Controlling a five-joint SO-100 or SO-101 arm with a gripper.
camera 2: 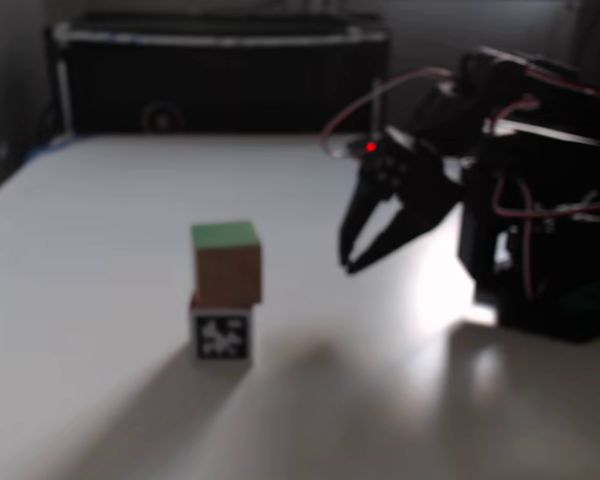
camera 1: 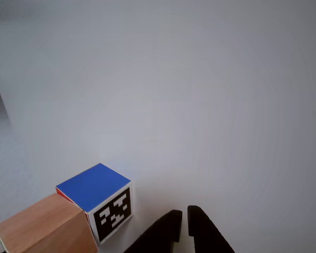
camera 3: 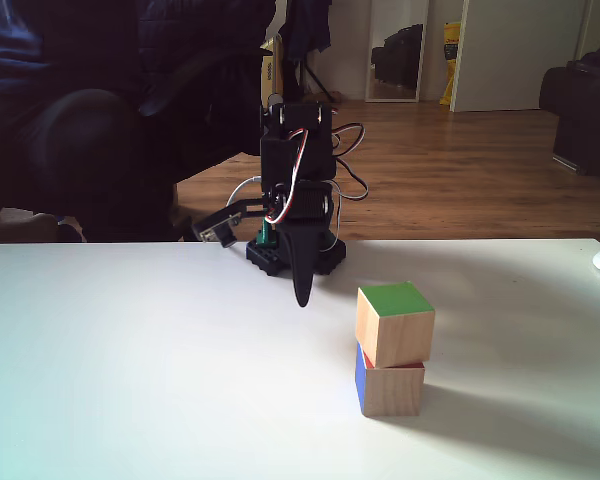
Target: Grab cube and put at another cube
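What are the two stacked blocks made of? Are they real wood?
The top cube looks like plain matte wood: light brown sides with faint grain, plus a green top that seems painted or stuck on. The bottom cube also shows a bare wooden side, with blue and red faces and a printed black-and-white marker, probably a sticker.

Cube stacked on another cube, touching, slightly offset, both on table. Same stack in a fixed view: cube above, another cube below. Gripper right of the stack there, apart from it, tips above the table. In the opposite fixed view, gripper left of and behind the stack; arm base behind that, at the far table edge. In the other view, stack at lower left, gripper to its right, apart.
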